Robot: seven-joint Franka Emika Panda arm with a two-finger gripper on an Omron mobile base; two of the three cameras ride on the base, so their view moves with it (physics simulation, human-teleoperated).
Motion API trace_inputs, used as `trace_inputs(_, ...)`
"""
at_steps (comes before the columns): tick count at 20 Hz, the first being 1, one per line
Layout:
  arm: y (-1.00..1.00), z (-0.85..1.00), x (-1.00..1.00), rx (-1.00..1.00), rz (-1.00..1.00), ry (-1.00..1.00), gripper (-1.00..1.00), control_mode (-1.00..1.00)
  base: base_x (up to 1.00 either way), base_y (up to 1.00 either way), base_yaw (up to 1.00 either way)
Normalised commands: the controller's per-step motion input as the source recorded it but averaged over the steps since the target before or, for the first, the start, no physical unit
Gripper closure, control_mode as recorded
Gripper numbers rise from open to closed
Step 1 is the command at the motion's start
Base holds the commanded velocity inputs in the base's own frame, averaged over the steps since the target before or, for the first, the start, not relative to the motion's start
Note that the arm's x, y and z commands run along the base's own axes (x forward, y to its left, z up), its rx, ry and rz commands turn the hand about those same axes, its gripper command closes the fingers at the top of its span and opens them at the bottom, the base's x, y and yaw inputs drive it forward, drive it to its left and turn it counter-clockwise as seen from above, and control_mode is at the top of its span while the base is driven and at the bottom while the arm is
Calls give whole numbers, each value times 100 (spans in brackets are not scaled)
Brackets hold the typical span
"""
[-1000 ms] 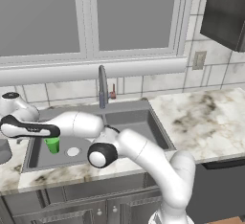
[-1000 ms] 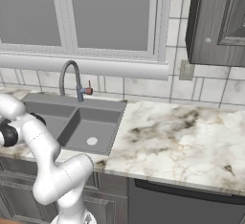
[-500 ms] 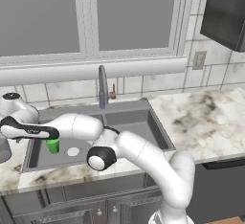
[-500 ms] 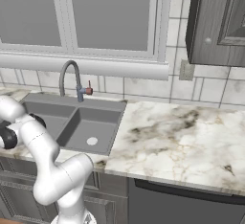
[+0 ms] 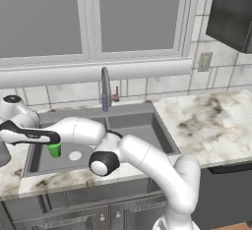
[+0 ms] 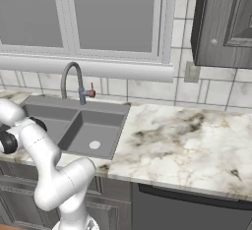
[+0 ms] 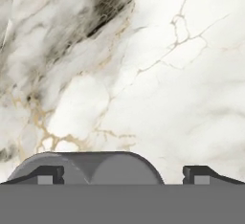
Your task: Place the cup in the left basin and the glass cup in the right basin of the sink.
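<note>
Marble counter (image 7: 158, 70) lay under the hand camera, with the glass cup's (image 7: 86, 167) grey rim between the finger tips, so I judged the arm had swung far left to collect it. The fingers (image 7: 45, 174) stood wide on either side of the rim, released, closing on nothing. The green cup (image 5: 54, 150) already sat in the left basin (image 5: 69, 160). The right basin (image 6: 93, 135) lay open, the faucet (image 6: 69, 79) and divider being the obstacles en route.

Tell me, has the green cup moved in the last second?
No. The green cup sits in the left basin, in the same spot left of its drain, as before.
</note>
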Motion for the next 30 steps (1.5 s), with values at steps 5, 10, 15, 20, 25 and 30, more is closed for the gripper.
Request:
trace_inputs(5, 23, 12, 1, -1, 2, 6, -100, -100, 0, 0, 0)
trace_inputs(10, 19, 2, 3, -5, 1, 10, -100, -100, 0, 0, 0)
trace_inputs(15, 15, -1, 6, -11, 0, 9, -100, -100, 0, 0, 0)
trace_inputs(20, 17, 0, 8, -13, 0, 9, -100, -100, 0, 0, 0)
trace_inputs(25, 10, -7, -3, -19, 0, 14, -100, -100, 0, 0, 0)
trace_inputs(30, 2, -20, -7, -26, 1, 16, -100, -100, 0, 0, 0)
